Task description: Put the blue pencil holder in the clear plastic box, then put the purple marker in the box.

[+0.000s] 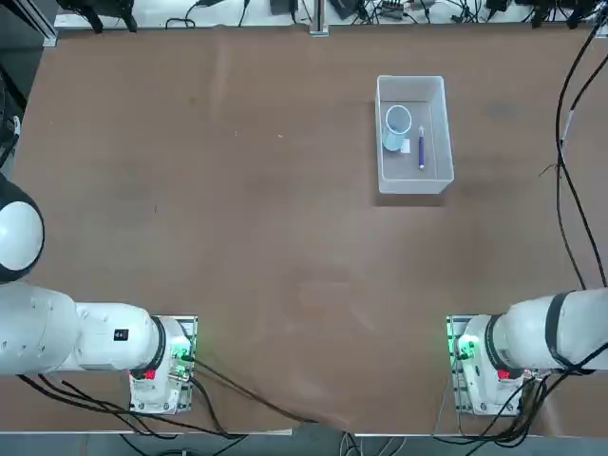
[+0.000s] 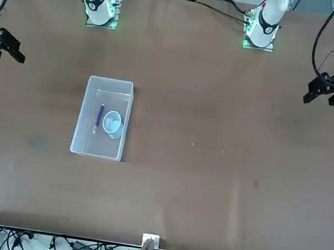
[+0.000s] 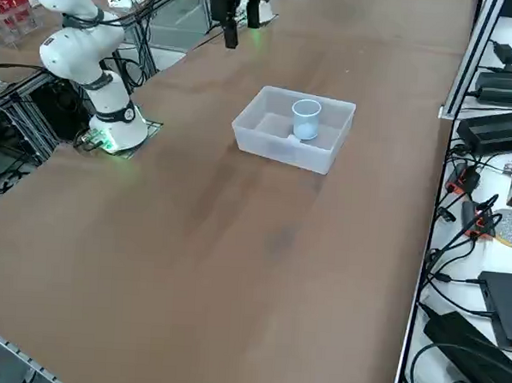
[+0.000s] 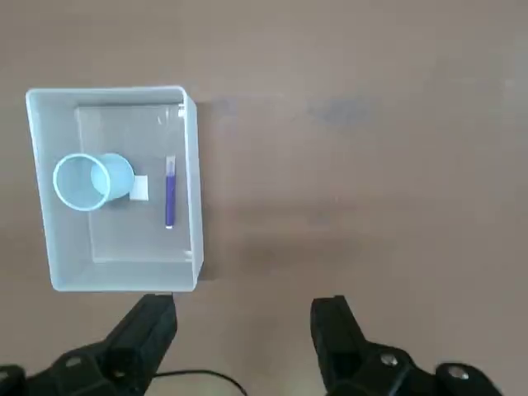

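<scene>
The clear plastic box (image 1: pixel 410 82) (image 2: pixel 110 83) (image 3: pixel 280 151) (image 4: pixel 107 96) stands on the brown table, right of the middle in the top view. The blue pencil holder (image 1: pixel 396 125) (image 2: pixel 112 123) (image 3: pixel 305 119) (image 4: pixel 82 181) stands upright inside it, mouth up. Beside the cup, the purple marker (image 1: pixel 422 149) (image 2: pixel 99 118) (image 4: pixel 170 191) lies flat on the box's bottom. My right gripper (image 4: pixel 245 318) (image 2: pixel 10 47) hangs high above the table, off to the side of the box. It is open, with nothing between its fingers.
A small white label (image 4: pixel 139 188) lies on the box's bottom between cup and marker. Cables (image 1: pixel 570 142) run along the table's right edge in the top view. Power bricks and leads (image 3: pixel 500 127) lie on a bench beyond the table's far edge.
</scene>
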Controlling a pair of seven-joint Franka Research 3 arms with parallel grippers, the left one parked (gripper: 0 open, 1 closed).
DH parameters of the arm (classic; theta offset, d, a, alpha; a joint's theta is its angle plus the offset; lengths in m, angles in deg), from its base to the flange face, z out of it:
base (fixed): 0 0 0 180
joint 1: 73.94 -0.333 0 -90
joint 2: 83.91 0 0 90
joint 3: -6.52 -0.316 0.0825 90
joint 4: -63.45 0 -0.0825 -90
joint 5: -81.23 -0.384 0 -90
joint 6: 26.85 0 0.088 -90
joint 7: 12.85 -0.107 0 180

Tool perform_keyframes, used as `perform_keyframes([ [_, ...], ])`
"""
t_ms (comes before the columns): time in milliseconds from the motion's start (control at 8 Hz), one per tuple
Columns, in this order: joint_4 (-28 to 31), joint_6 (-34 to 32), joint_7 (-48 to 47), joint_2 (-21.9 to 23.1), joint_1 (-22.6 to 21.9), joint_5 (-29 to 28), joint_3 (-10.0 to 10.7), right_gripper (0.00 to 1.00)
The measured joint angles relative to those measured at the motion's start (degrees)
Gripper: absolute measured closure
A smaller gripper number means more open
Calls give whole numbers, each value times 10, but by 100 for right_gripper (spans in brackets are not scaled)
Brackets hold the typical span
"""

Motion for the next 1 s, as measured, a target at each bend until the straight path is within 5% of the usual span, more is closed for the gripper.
perform_keyframes([
  [1000,8,0,-1,9,3,0,-9,0],
])
